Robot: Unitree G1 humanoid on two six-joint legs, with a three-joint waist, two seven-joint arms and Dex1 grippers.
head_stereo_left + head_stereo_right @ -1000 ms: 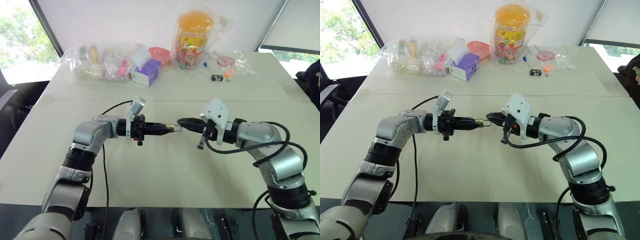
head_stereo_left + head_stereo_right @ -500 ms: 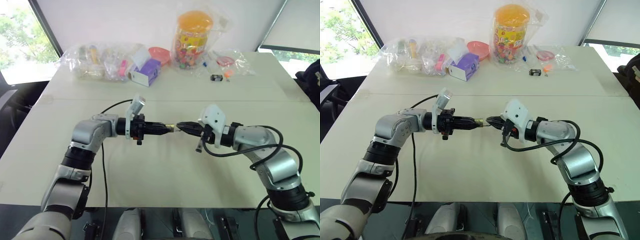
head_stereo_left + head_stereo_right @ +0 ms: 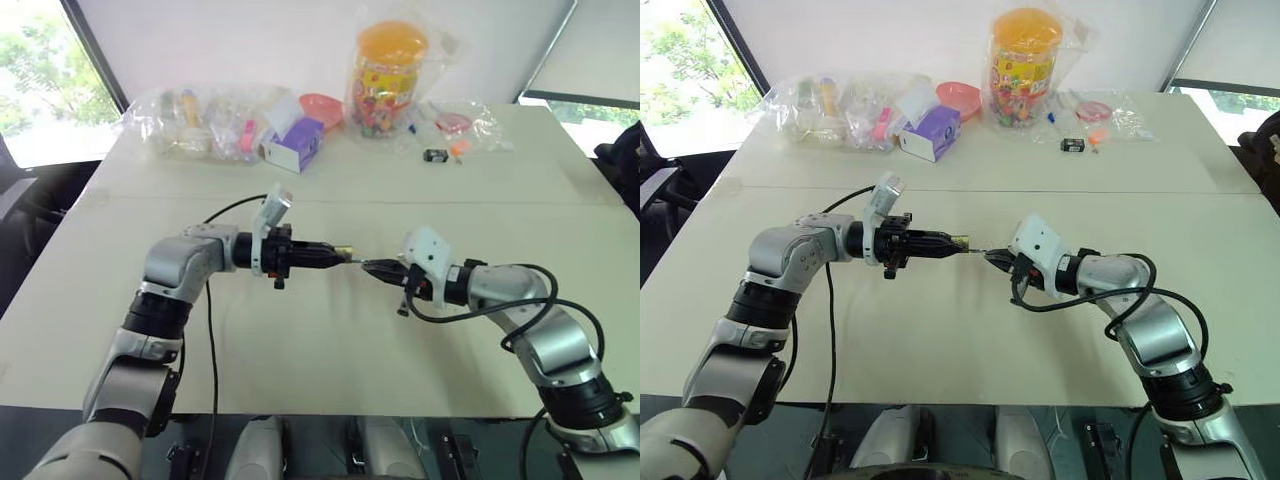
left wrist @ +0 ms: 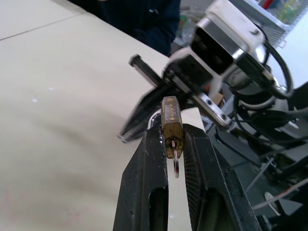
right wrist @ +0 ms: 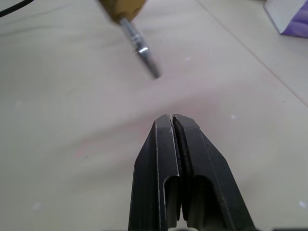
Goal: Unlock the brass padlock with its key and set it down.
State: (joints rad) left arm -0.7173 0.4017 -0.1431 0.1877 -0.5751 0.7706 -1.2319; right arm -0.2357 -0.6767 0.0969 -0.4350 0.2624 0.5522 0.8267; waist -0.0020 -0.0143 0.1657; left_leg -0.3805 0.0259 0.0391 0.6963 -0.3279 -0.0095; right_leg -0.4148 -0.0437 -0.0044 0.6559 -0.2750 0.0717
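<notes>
The left pincer [image 4: 173, 144] grips the padlock [image 4: 171, 122] between its fingertips, held level above the table [image 3: 320, 340], key [image 4: 175, 163] hanging from it. The right pincer [image 5: 172, 126], fingers pressed together and empty, sits just beside and slightly below the padlock, apart from it.

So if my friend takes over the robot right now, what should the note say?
Left gripper: shut on the brass padlock, held up above the table, with the key sticking out of the lock's end.
Right gripper: shut and empty, just short of the shackle and lower than it.
Done: the padlock is picked up and the key is in it.
Can't tell: whether the lock has opened.
Left to do: take hold of the key and turn it if needed, then set the padlock down on the table.
</notes>
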